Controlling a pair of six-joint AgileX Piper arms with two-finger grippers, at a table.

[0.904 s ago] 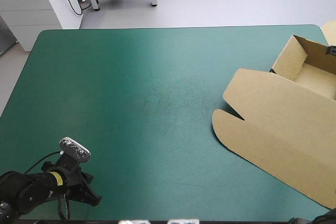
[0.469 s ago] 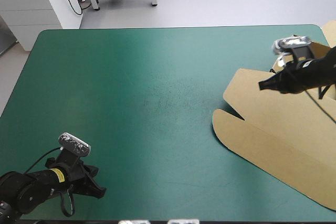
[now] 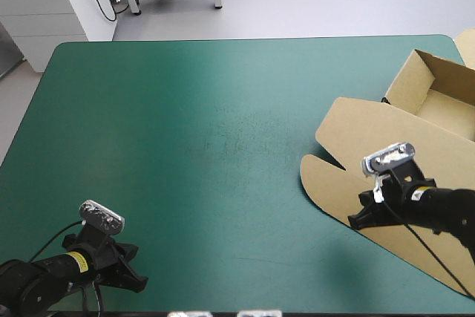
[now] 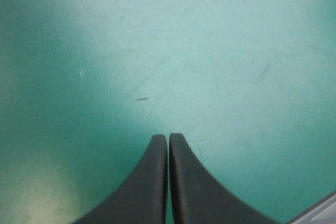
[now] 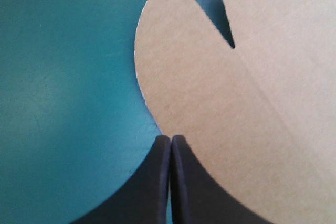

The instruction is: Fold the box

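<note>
Right end effector (image 5: pixel 170 139) pinched, over box (image 5: pixel 210 77) flap edge.

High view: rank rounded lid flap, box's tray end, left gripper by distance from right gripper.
1. rounded lid flap, directly under and ahead of the right gripper.
2. box's tray end, farther back, by the right edge.
3. left gripper, across the table, near-left corner.

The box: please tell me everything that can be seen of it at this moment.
The box is a cut sheet of plain brown board, half formed. Its tray stands open with raised walls near the table's far right corner. The lid lies flat on the teal-green cover, ending in a rounded flap beside a narrow slit. The shut right pincer hovers at that flap's edge; contact cannot be judged.
</note>
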